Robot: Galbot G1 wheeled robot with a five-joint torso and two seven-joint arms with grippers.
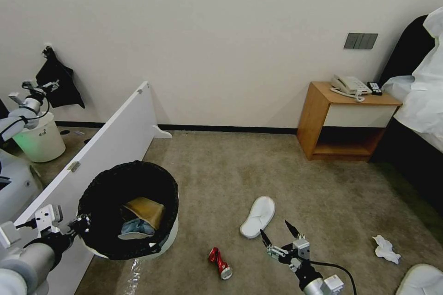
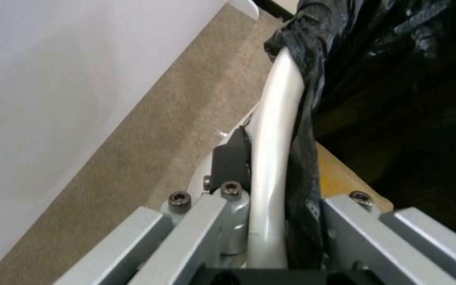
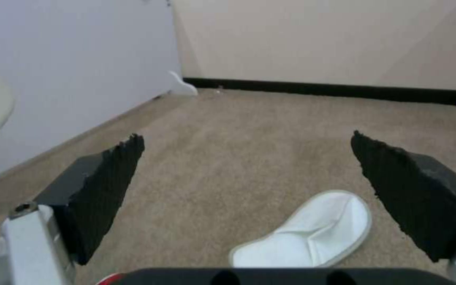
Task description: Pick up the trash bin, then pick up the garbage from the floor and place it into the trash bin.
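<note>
The trash bin [image 1: 131,209], white with a black bag over its rim, hangs above the floor [image 1: 221,166] at the lower left, and my left gripper [image 1: 83,226] is shut on its left rim. In the left wrist view the jaws clamp the white rim [image 2: 270,158] and the liner. Inside the bin lie a tan box [image 1: 145,209] and something blue. My right gripper [image 1: 278,234] is open above the carpet [image 3: 249,130]. A white slipper [image 1: 258,215] [image 3: 312,233] lies just ahead of it. A red can [image 1: 219,262] lies to its left, a white tissue [image 1: 385,249] to its right.
A white board [image 1: 115,143] leans along the left. Behind it stands a second white bin [image 1: 41,140]. A wooden nightstand [image 1: 344,122] with a phone stands at the back right, next to a bed [image 1: 420,101]. Another white slipper [image 1: 422,280] lies at the lower right corner.
</note>
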